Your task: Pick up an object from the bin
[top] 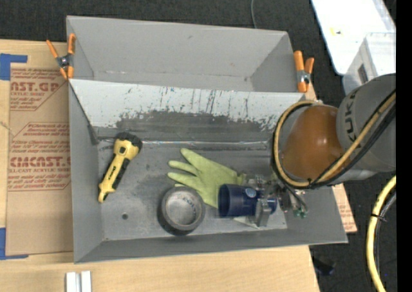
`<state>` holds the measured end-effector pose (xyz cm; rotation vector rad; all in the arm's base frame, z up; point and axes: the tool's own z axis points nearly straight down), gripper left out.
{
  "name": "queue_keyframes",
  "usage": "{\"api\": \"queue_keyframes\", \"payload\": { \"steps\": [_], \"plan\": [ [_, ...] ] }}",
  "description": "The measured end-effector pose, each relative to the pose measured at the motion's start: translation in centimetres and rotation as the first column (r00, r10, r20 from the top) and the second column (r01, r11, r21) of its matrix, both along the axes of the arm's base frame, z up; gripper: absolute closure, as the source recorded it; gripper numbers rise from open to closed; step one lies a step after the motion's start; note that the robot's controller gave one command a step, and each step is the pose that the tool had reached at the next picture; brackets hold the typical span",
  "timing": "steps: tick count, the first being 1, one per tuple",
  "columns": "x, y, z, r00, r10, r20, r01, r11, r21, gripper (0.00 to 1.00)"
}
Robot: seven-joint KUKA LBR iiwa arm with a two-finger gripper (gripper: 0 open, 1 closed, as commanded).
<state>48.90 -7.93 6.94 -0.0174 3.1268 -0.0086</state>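
Gripper [269, 206], state I cannot tell, beside the dark blue cylinder [235, 200] by the green glove [203, 173]: I judge it light, rigid, slippery, best pinched across its body.

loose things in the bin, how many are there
4: a yellow-and-black tool at the left, a yellow-green glove in the middle, a grey tape roll at the front, a dark blue cylinder to its right. The arm may hide more.
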Motion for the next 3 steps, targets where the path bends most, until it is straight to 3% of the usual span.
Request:
{"api": "queue_keyframes", "payload": {
  "steps": [1, 3],
  "plan": [
    [0.0, 0.0, 0.0, 1.0, 0.0, 0.0, 0.0, 1.0, 0.0, 1.0],
    [-0.2, -1.0, 13.7, 1.0, 0.028, -0.013, -0.028, 1.0, 0.002, 1.0]
  ]
}}
